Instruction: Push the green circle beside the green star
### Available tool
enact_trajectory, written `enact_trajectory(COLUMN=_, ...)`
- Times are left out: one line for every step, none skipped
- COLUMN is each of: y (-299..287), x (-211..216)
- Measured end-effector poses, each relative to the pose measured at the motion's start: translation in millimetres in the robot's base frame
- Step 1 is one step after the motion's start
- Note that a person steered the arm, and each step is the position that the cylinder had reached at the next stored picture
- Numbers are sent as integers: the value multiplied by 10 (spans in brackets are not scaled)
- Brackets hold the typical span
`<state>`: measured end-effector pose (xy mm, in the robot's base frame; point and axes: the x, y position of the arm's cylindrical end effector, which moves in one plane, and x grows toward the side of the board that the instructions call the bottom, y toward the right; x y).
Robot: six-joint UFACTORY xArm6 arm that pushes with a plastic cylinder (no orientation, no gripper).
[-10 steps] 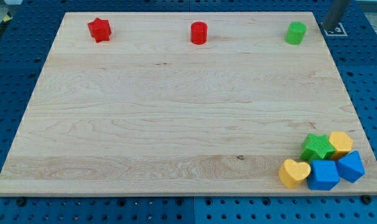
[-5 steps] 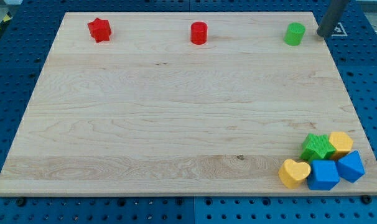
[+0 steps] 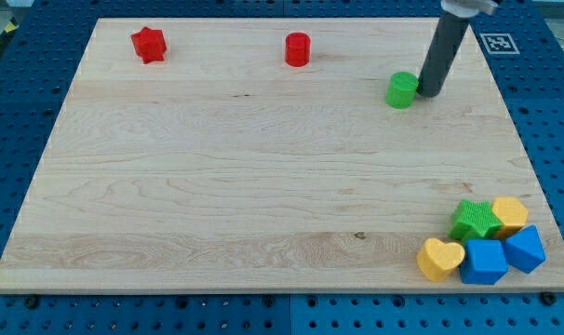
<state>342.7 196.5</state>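
Evidently light and slick, the green circle (image 3: 402, 90) sits well above the green star (image 3: 475, 220); my tip (image 3: 427, 93), a clawless rod gripping nothing, touches its right side, so pushing should come from its upper edge.

— What does the arm look like here?
— A straight, dark grey cylindrical rod (image 3: 442, 54), matte and smooth, with no visible screws or cables.
— And its ends?
— Above the rod sits a paler grey collar (image 3: 468, 6) (cut off by the frame). My tip (image 3: 428, 94) is a plain blunt end, same dark colour.
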Motion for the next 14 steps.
enact_trajectory(y=-215, x=-35)
enact_trajectory(y=-396, x=251)
enact_trajectory(y=-396, x=886)
enact_trajectory(y=-369, x=857)
enact_trajectory(y=-358, x=314)
enact_trajectory(y=-470, x=50)
enact_trajectory(y=-551, x=404)
enact_trajectory(y=-548, x=1084)
enact_trajectory(y=-548, x=1217)
enact_trajectory(y=-561, x=837)
enact_trajectory(y=-686, x=577)
enact_trajectory(y=-930, x=649)
enact_trajectory(y=-872, x=1193)
enact_trajectory(y=-688, x=1789)
